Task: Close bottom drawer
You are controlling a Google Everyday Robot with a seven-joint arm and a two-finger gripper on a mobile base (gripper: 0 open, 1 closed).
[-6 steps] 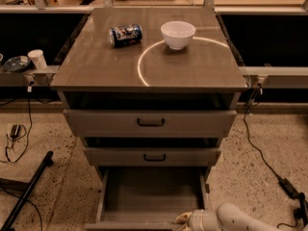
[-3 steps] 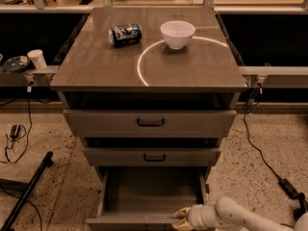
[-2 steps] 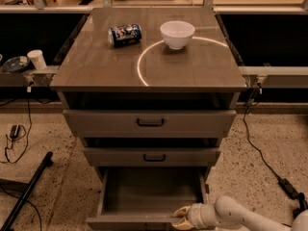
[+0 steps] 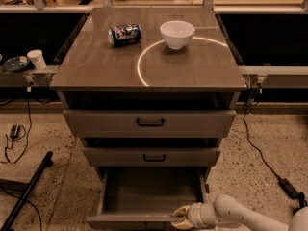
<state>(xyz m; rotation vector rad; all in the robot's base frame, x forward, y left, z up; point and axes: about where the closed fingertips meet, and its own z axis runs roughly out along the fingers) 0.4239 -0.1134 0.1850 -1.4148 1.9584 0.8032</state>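
Pulled far out toward the near side, the bottom drawer (image 4: 149, 192) is seen at the foot of the cabinet (image 4: 86, 71), below the middle drawer (image 4: 120, 156) and the top drawer (image 4: 106, 123), both of which are also drawn out a little, each less than the one beneath it. Its grey interior is exposed, and its front panel is cut by the near edge of the view, so its handle is only faintly seen.

The gripper (image 4: 181, 219) is held low at the near right, at the top edge of that front panel, right of the panel's middle. The drawer box lies just beyond it on the far side. Contact with the panel appears likely but cannot be confirmed, and whether the gripper is spread or closed cannot be told. The pale arm (image 4: 240, 215) is extended from the near right corner.

On the cabinet top, a blue can (image 4: 124, 34) is laid on its side to the left of a white bowl (image 4: 177, 33), the two apart.
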